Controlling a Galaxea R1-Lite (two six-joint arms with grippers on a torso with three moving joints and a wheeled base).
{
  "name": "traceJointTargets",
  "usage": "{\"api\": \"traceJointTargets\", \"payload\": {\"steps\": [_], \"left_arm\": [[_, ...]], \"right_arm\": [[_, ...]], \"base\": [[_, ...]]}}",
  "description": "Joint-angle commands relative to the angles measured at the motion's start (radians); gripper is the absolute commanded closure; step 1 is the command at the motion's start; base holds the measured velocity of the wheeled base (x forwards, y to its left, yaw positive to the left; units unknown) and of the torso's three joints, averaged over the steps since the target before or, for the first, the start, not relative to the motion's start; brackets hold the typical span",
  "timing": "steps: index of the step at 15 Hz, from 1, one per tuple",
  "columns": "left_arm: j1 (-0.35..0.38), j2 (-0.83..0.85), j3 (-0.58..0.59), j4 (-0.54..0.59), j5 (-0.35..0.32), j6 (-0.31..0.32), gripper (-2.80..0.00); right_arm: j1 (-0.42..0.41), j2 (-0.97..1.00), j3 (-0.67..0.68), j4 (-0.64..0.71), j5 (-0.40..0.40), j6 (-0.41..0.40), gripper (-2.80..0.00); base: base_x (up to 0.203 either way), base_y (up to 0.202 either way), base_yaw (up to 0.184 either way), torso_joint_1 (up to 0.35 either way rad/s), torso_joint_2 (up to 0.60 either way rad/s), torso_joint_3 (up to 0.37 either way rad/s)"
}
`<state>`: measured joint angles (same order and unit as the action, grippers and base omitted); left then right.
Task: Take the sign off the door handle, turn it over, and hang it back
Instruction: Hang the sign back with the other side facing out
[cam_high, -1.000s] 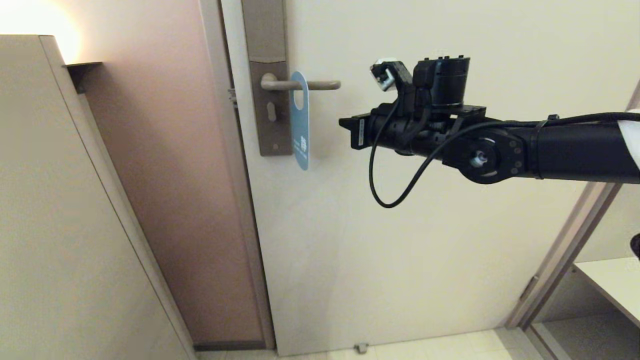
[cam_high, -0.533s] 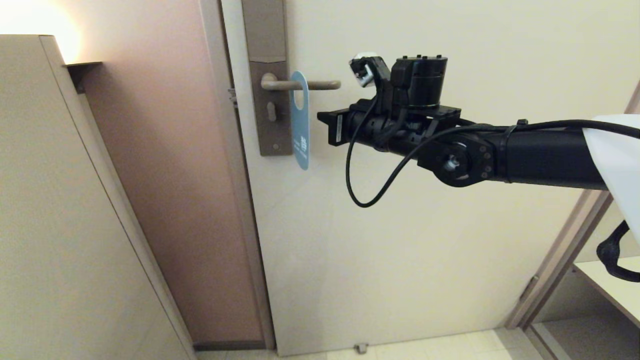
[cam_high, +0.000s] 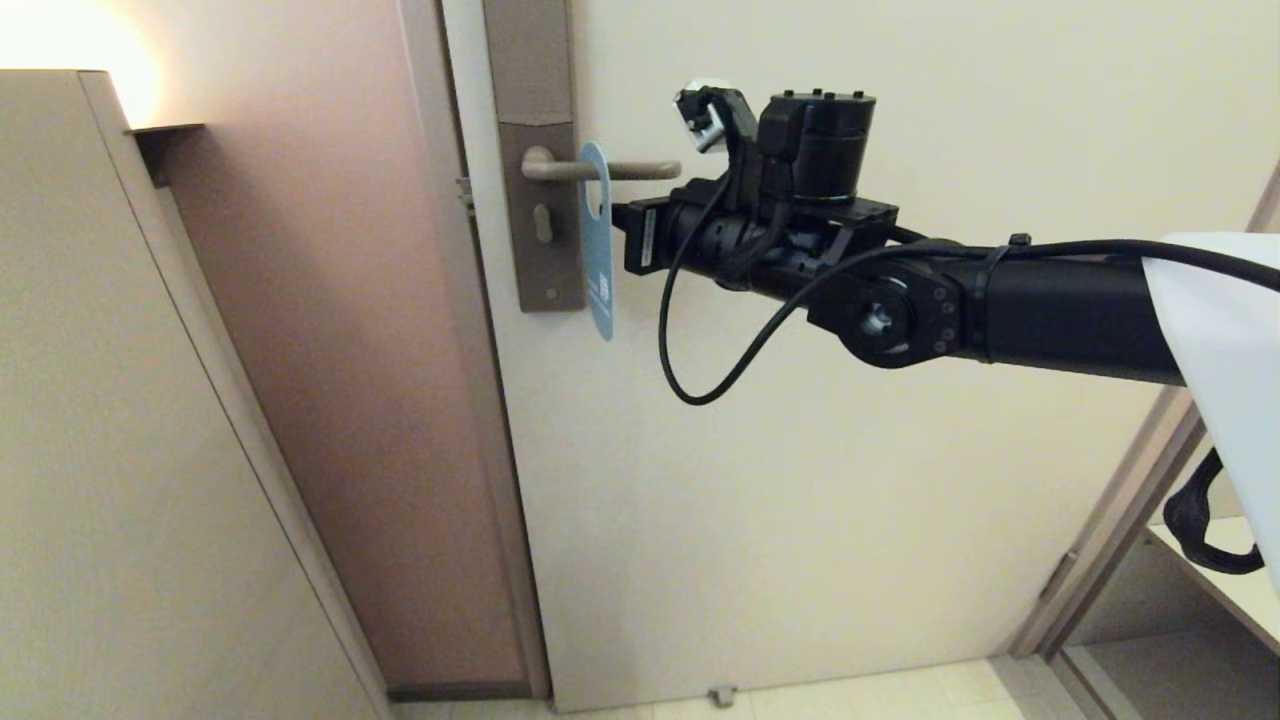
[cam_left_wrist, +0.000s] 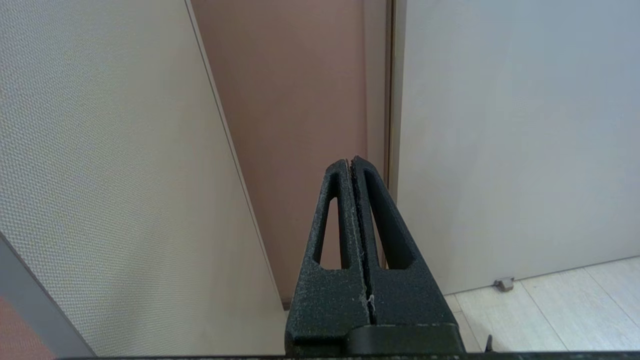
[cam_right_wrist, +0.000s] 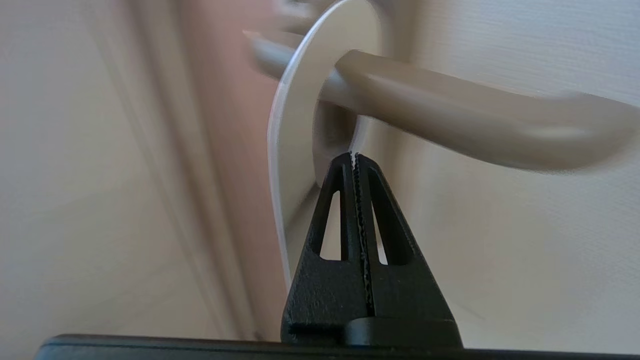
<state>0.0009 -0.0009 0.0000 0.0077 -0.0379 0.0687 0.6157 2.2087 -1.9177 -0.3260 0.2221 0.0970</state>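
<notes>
At upper centre, the right gripper (cam_right_wrist: 354, 156), fingers pressed together and empty, sits just beside the sign (cam_high: 597, 240) hanging on the door handle (cam_high: 640, 170).

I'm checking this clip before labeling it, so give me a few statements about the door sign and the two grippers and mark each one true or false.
1. The sign hangs on the door handle. True.
2. The sign's blue side faces the head camera. True.
3. The right gripper is open around the sign. False: its jaws are shut, with nothing between them, and its tips are close to the sign's oval hole.
4. The left gripper is at the handle too. False: it is shut and points at the lower part of the door, near the floor.
5. The sign is already off the handle. False: the lever passes through its hole.
</notes>
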Motion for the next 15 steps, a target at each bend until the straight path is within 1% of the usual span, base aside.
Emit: {"api": "traceJointTargets", "payload": {"steps": [1,10,12,15], "left_arm": [[0.001,0.001,0.0,0.0,0.0,0.0,0.0],[-0.001,0.001,0.0,0.0,0.0,0.0,0.0],[0.0,0.001,0.0,0.0,0.0,0.0,0.0],[0.001,0.001,0.0,0.0,0.0,0.0,0.0]], "right_arm": [[0.013,-0.006,-0.004,0.001,0.008,-0.002,0.0],[0.018,0.002,0.063,-0.004,-0.007,-0.01,0.0],[0.019,0.022,0.045,-0.007,-0.006,-0.01,0.0],[0.028,0.06,0.017,-0.052,-0.013,-0.011,0.0]], "base": [[0.0,0.0,0.0,0.0,0.0,0.0],[0.0,0.0,0.0,0.0,0.0,0.0],[0.0,0.0,0.0,0.0,0.0,0.0],[0.0,0.0,0.0,0.0,0.0,0.0]]}}
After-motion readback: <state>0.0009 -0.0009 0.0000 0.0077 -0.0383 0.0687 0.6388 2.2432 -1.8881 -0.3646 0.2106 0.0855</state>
